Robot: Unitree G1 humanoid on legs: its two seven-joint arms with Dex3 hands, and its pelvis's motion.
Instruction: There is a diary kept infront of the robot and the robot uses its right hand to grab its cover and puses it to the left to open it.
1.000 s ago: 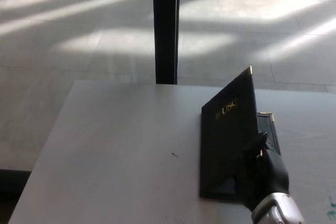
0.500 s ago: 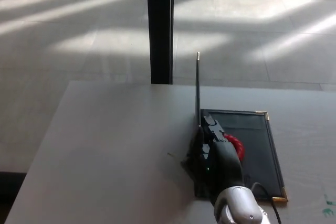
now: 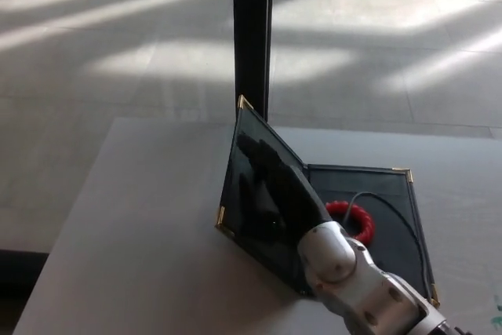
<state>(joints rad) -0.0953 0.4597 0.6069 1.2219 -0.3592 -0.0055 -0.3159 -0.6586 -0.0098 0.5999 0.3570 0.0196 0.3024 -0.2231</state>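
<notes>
A black diary with gold corner caps lies on the grey table (image 3: 141, 217), right of its middle. Its cover (image 3: 252, 164) is swung past upright and leans over to the left, showing its dark inner face. The inner right page (image 3: 376, 194) lies flat. My right hand (image 3: 271, 182) comes in from the lower right and lies flat against the inside of the cover, fingers spread, holding nothing. A red ring on the right page shows behind it. My left hand is out of sight.
A black vertical post (image 3: 251, 37) stands just beyond the table's far edge, right behind the raised cover. Sunlit tiled floor lies beyond. The table's left half is bare grey surface, and its left edge runs diagonally.
The cover has swung from leaning right, through upright, to leaning left. My right hand has moved left with it, from the cover's lower edge to its inner face. The camera has shifted slightly.
</notes>
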